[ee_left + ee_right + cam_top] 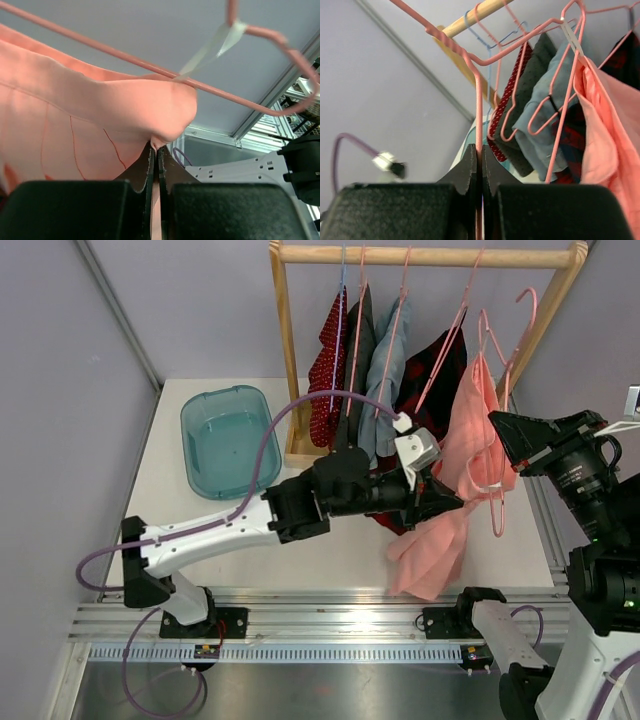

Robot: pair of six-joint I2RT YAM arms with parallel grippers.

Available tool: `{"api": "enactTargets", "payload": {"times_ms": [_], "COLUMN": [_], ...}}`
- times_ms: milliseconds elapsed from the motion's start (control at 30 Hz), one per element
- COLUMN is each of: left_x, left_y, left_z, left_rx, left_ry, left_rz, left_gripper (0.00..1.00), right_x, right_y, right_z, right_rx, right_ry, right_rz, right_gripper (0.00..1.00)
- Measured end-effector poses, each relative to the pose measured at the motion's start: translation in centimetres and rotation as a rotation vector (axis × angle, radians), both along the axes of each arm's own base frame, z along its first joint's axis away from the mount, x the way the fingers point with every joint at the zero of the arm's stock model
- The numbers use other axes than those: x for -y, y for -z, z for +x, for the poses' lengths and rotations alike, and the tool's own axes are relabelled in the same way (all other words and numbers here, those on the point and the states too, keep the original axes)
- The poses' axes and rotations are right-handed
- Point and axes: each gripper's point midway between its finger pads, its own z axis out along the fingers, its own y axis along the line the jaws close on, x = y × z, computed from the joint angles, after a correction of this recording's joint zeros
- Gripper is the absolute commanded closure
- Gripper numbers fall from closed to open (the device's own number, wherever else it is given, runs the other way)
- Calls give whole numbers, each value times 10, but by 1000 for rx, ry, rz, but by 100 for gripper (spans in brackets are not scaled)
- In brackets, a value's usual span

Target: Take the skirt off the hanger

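The salmon-pink skirt [470, 450] hangs from a pink wire hanger [522, 310] at the right end of the rack, its lower part drooping toward the table. My left gripper [455, 502] is shut on a fold of the skirt [100, 115], just below the hanger's wire [250, 100]; in the left wrist view the left gripper [154, 150] pinches cloth between its jaws. My right gripper [497, 425] is shut on the hanger's wire [478, 100], which runs straight up from its closed jaws [480, 152]. The skirt [610, 125] hangs to its left, a white loop [572, 37] over the hanger.
A wooden rack [430, 255] at the back holds several other garments on hangers [370, 360], including a red plaid one [435, 380]. A teal tub [228, 438] sits on the table at the left. Grey walls close both sides.
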Motion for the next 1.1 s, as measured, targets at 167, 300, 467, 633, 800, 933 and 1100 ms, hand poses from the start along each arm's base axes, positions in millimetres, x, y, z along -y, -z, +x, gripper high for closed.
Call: {"api": "enactTargets", "payload": {"times_ms": [167,300,467,633,800,933,1100], "left_x": [-35,-37,-12,7,9,7,-24], "left_y": [-30,-38,-12,16,26,32,52], "left_z": [-17,-45,-76,-115,-120,-110,-79], "left_rx": [26,36,41,64,83,97,164], "left_ry": [-8,43,115,192,180,108,-64], "left_rz": [-30,-45,25,105,137,160,292], "left_gripper": [100,100,100,100,100,100,100], "right_x": [26,42,59,83,95,93,70], "right_y": [15,29,36,34,34,33,21], "right_z": [9,13,20,26,27,30,15], "right_rx": [15,2,-13,-8,-9,-17,10], "right_ry": [161,252,353,482,551,537,418], "right_rz": [-27,-13,-3,0,0,-3,5], "right_gripper": [100,100,100,100,100,100,100]}}
